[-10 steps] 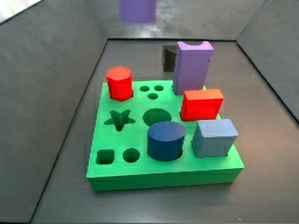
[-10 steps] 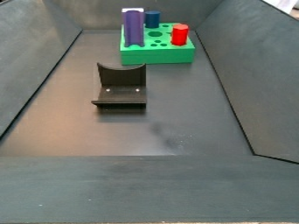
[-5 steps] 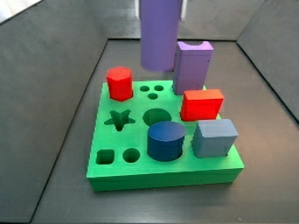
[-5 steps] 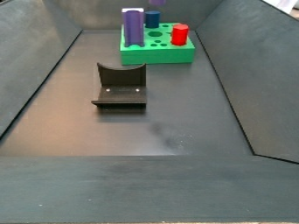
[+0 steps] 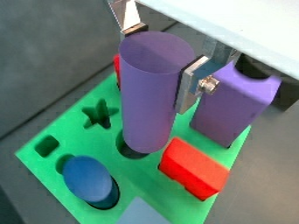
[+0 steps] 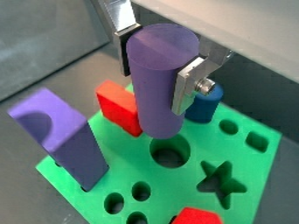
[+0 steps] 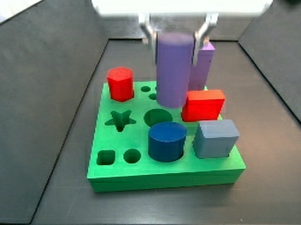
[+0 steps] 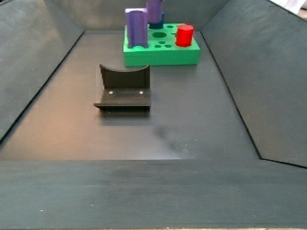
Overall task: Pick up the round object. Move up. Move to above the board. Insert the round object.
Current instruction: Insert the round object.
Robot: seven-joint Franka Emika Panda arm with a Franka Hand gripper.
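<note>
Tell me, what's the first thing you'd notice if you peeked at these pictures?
The tall lavender round object stands out most, pinched upright in the robot's hand above the big round hole in the middle of the bright green board. Around it on the board sit a bright red block, a dark blue cylinder and a tall purple block.
</note>
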